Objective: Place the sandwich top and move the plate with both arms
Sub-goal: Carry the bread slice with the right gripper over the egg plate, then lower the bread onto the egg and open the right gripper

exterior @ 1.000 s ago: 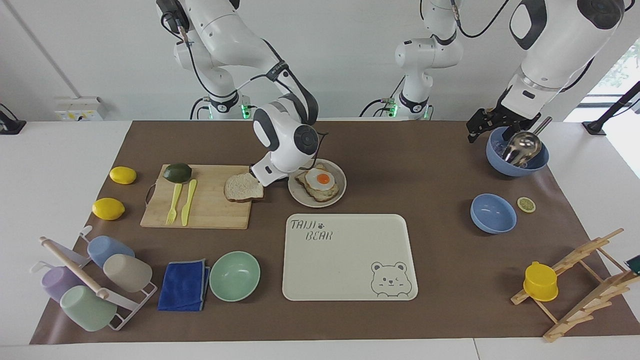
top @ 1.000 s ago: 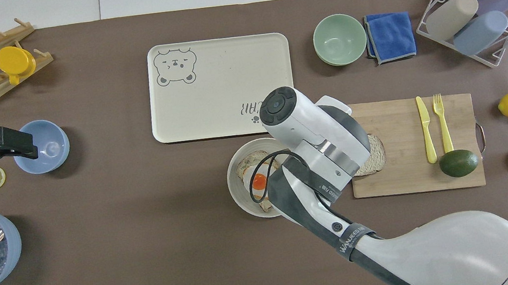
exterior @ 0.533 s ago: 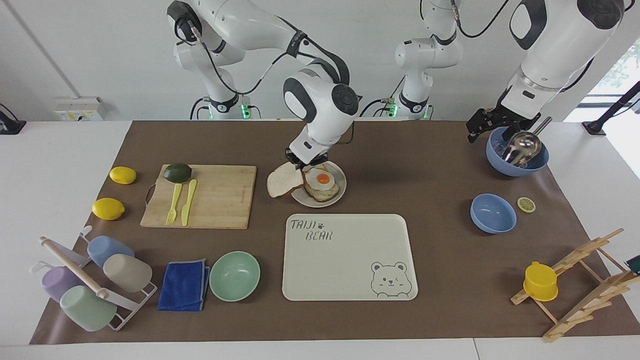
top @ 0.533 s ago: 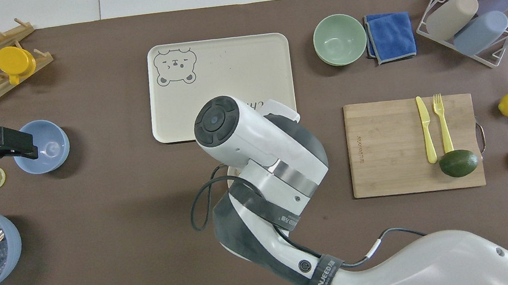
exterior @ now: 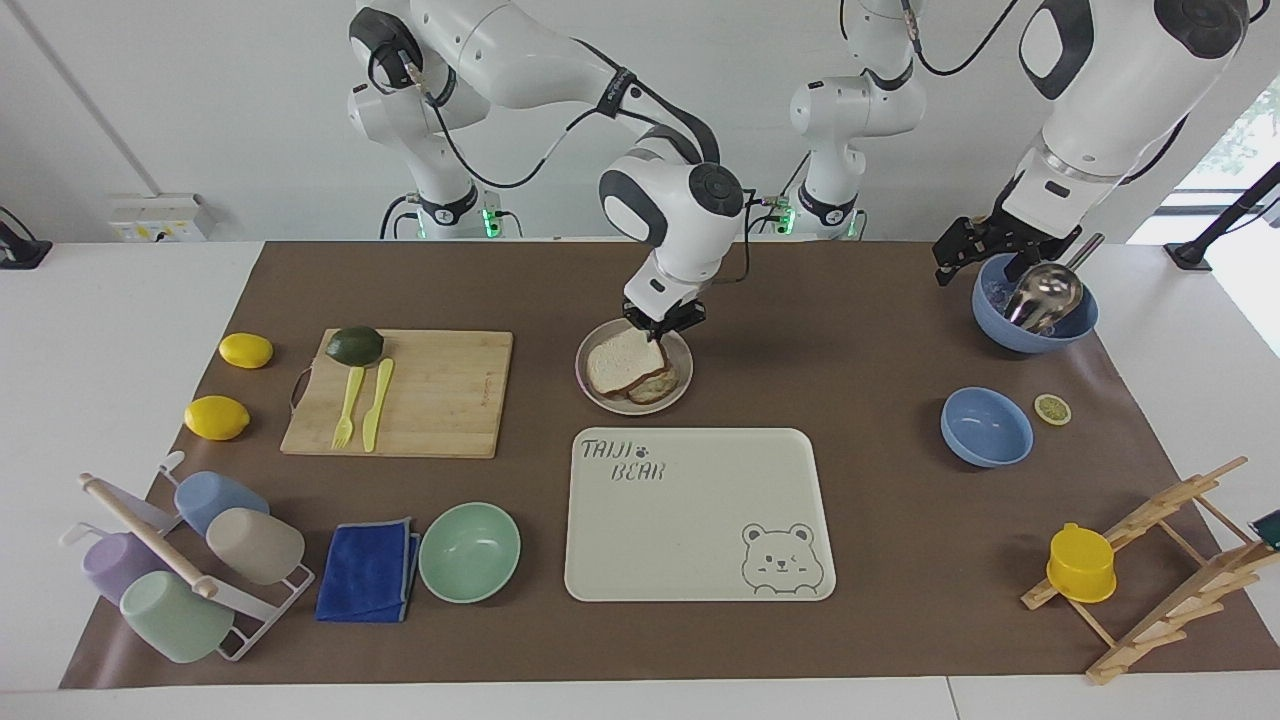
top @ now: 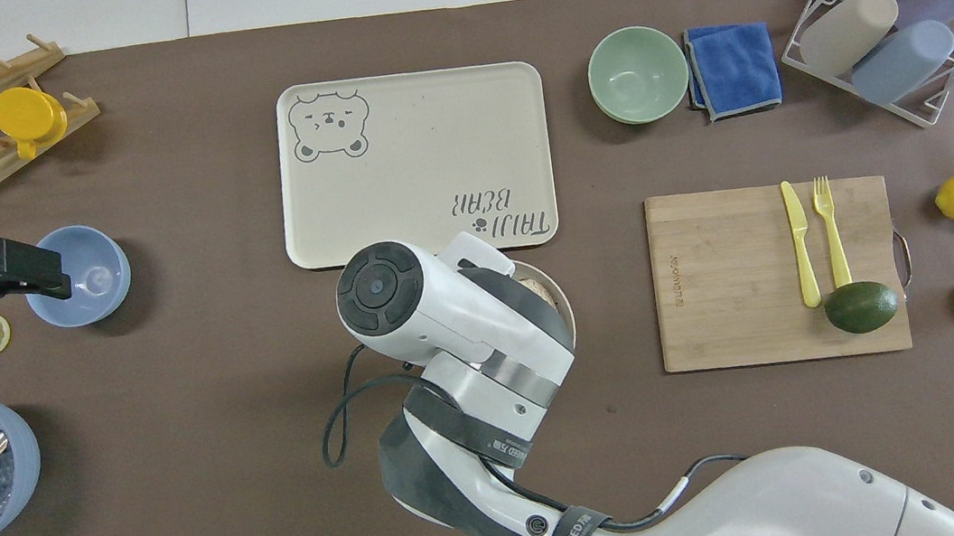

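Note:
The sandwich top (exterior: 620, 362), a light-brown bread slice, lies slightly tilted on the egg toast (exterior: 660, 386) in the round beige plate (exterior: 684, 384) and hides the egg. My right gripper (exterior: 664, 322) is over the plate's edge nearest the robots, shut on the slice's crust. In the overhead view the right arm covers most of the plate (top: 567, 307), and only a bit of bread (top: 540, 289) shows. My left gripper (exterior: 962, 252) waits in the air beside the small blue bowl and also shows in the overhead view (top: 22, 269).
The cream bear tray (exterior: 700, 515) lies just farther from the robots than the plate. A cutting board (exterior: 430, 400) with fork, knife and avocado is beside the plate. A mint bowl (exterior: 470, 552), blue cloth, cup rack, lemons, small blue bowl (exterior: 986, 428) and wooden rack stand around.
My right gripper lifted the bread slice off the cutting board, carried it sideways to the plate and lowered it over the egg toast. The left arm has not moved.

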`<state>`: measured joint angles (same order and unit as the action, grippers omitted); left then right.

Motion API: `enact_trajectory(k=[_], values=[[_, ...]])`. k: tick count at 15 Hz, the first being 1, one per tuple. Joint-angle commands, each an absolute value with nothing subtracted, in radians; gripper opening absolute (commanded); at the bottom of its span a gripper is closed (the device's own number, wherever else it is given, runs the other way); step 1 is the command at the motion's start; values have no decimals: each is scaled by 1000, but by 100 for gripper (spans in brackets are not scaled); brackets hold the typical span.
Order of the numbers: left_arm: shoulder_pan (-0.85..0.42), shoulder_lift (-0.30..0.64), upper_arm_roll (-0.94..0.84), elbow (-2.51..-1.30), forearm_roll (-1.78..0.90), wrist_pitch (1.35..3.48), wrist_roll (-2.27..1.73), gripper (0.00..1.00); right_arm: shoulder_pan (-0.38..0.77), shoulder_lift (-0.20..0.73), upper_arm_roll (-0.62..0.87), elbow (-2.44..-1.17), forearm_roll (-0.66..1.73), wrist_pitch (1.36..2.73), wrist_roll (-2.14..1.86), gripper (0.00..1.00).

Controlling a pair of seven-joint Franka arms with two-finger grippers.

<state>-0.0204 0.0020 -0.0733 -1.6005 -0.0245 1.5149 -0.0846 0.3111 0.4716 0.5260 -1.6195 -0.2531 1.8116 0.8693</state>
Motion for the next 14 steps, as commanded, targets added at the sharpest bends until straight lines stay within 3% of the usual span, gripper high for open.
enact_trajectory(k=[1,2,4,5,6,10,14], values=[[-9,-3,-84,-1597,-12,1500,-77,100,287,437,546,-1681,-239,1868,891,29],[-8,-3,-84,-1597,-12,1500,-77,100,288,440,546,-1672,-239,1867,891,32],[-9,-3,-84,-1597,-12,1500,-77,100,291,439,546,-1652,-239,1859,891,78],[-8,-3,-84,-1597,-12,1500,-77,100,288,436,546,-1625,-239,1841,890,83],[-8,-3,-84,-1597,-12,1500,-77,100,281,430,546,-1603,-241,1815,884,97],[-18,-3,-84,-1598,-12,1493,-78,100,129,296,546,-1574,-235,1662,671,100],[-34,-32,-89,-1654,-12,1502,-78,100,-72,164,549,-1546,-83,1502,524,100]])
